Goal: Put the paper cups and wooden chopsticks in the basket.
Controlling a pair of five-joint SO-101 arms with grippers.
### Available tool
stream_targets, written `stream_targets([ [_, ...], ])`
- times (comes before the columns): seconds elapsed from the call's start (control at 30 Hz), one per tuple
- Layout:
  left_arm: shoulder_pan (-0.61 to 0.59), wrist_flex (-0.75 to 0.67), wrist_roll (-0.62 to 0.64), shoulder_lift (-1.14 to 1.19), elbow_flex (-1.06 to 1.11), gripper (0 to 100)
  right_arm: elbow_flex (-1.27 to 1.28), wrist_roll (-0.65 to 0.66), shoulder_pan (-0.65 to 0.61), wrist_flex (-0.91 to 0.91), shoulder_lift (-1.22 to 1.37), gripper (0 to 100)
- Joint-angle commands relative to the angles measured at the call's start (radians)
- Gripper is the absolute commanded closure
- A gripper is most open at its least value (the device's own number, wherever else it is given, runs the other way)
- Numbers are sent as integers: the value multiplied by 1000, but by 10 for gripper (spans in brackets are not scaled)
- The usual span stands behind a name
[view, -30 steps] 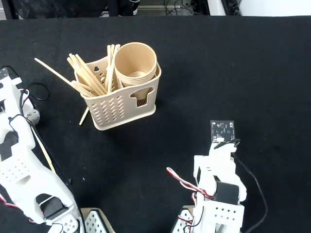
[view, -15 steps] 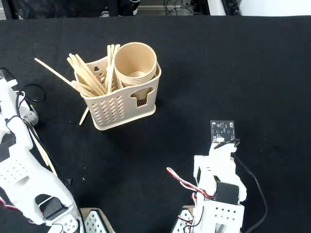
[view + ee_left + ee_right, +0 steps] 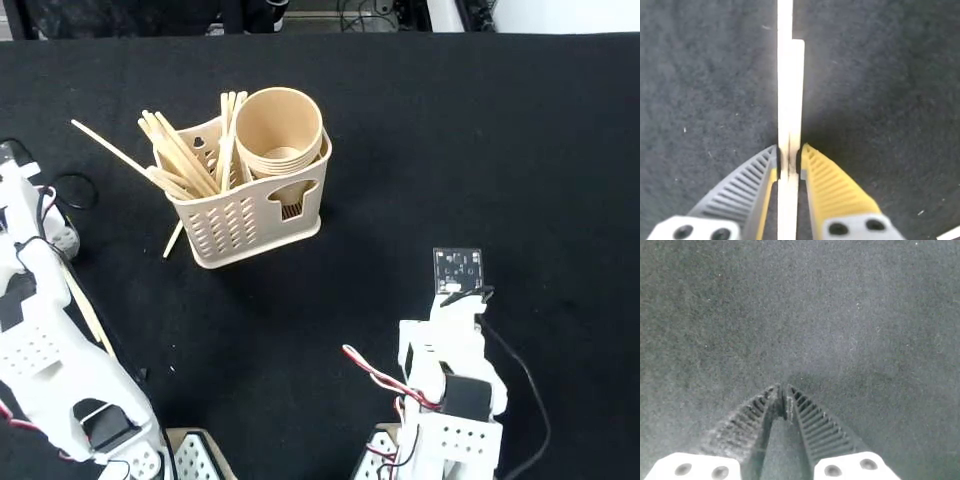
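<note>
A cream plastic basket (image 3: pixel 250 212) stands at the table's left centre. It holds stacked paper cups (image 3: pixel 283 130) and a bundle of wooden chopsticks (image 3: pixel 178 160). One more chopstick (image 3: pixel 173 240) leans against the basket's outer left side. My left gripper (image 3: pixel 789 159) is shut on a pair of wooden chopsticks (image 3: pixel 790 95), low over the black cloth. In the high view that pair (image 3: pixel 92 318) pokes out beside the left arm (image 3: pixel 40 330) at the table's left edge. My right gripper (image 3: pixel 785 401) is shut, with nothing in it, over bare cloth near the front.
The right arm (image 3: pixel 450 380) sits at the front centre, its wrist camera board (image 3: pixel 458 268) facing up. Black cloth (image 3: pixel 480 150) covers the whole table. A loop of cable (image 3: pixel 75 188) lies by the left arm.
The left arm has shifted a little at the table's left edge, still holding the chopsticks. The right arm and the basket have not moved.
</note>
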Motion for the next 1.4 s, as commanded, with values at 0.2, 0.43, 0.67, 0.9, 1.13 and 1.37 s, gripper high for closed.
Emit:
stream_targets([
  [0.2,22,66,46,-91,-8,971,-8,-3,-11,3,-67,985],
  [0.43,42,209,43,-443,-19,971,-8,-3,-11,3,-67,985],
  [0.67,127,275,52,-804,-19,971,-8,-3,-11,3,-67,985],
  [0.9,229,48,101,-1157,-19,972,-8,-3,-11,3,-67,985],
  [1.13,493,-201,160,-1424,33,972,-8,-3,-11,3,-67,985],
  [1.37,650,-660,172,-1565,437,973,-8,-3,-11,3,-67,985],
])
